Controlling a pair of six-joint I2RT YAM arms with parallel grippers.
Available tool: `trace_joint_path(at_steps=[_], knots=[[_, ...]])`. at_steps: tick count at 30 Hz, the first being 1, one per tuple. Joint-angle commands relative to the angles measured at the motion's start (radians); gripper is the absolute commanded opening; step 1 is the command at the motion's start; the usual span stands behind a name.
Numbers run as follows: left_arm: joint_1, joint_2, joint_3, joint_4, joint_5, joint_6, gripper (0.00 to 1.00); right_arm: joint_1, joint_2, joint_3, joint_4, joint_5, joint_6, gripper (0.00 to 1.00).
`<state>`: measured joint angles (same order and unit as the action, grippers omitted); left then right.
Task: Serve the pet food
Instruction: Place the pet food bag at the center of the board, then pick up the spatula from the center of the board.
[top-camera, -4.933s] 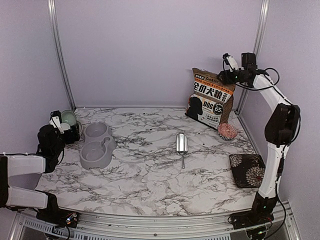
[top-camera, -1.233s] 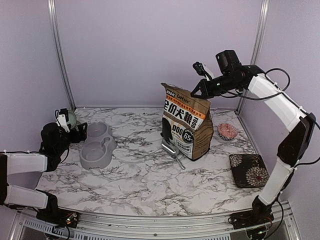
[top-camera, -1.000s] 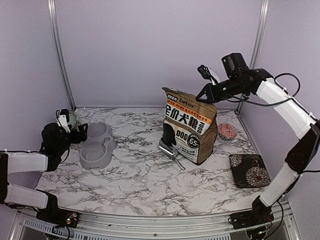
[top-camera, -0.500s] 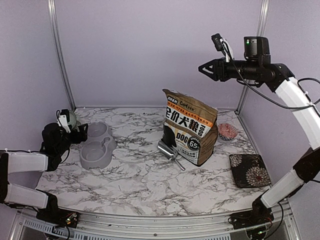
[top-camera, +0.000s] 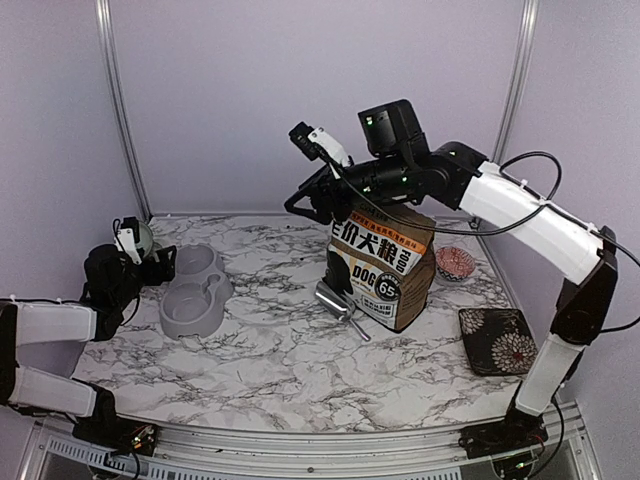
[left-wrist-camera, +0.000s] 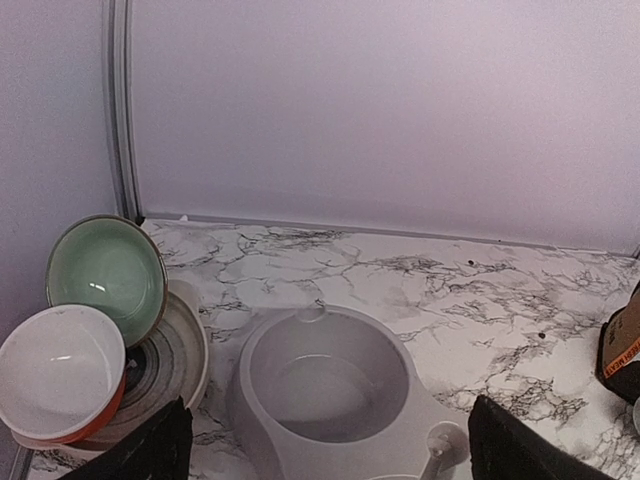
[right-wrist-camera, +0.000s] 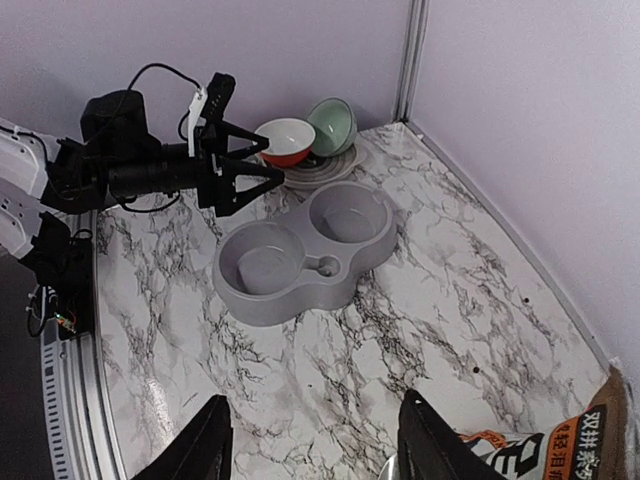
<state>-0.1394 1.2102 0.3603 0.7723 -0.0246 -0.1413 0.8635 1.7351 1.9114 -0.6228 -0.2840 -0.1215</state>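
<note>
Right tool (top-camera: 293, 168) hovers apart and empty by the bag (top-camera: 385, 260) top; left tool (top-camera: 150, 255) gapes too. The unheld bag could topple if that arm brushes it, burying the scoop (top-camera: 338, 300).

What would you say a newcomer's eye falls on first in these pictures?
The brown-and-white dog food bag stands upright mid-table, with a metal scoop at its foot. The right gripper hangs open in the air near the bag's top, holding nothing. A grey double bowl sits empty at the left.
</note>
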Motion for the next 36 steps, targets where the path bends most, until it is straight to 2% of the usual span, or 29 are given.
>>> trace_joint_path(at_steps=[1,4,7,11,14,20,26,36], knots=[[-0.006,0.005,0.029,-0.011,0.117,0.015,0.95,0.009,0.074,-0.034,0.038,0.086,0.058,0.52],[-0.024,0.033,0.054,-0.011,0.294,0.023,0.94,0.009,0.083,-0.098,0.046,0.109,0.096,0.51],[-0.079,0.073,0.093,-0.037,0.405,0.054,0.94,0.012,0.054,-0.227,0.069,0.179,0.143,0.50],[-0.160,0.126,0.155,-0.079,0.485,0.079,0.94,0.015,-0.013,-0.411,0.095,0.270,0.215,0.46],[-0.206,0.170,0.188,-0.089,0.478,0.078,0.93,0.023,-0.057,-0.545,0.112,0.356,0.271,0.43],[-0.251,0.217,0.225,-0.090,0.470,0.043,0.91,0.029,-0.073,-0.718,0.160,0.379,0.356,0.40],[-0.264,0.197,0.222,-0.091,0.447,0.001,0.89,0.030,-0.005,-0.761,0.206,0.371,0.348,0.38],[-0.277,0.134,0.180,-0.093,0.421,-0.052,0.87,0.030,0.101,-0.780,0.246,0.445,0.363,0.35]])
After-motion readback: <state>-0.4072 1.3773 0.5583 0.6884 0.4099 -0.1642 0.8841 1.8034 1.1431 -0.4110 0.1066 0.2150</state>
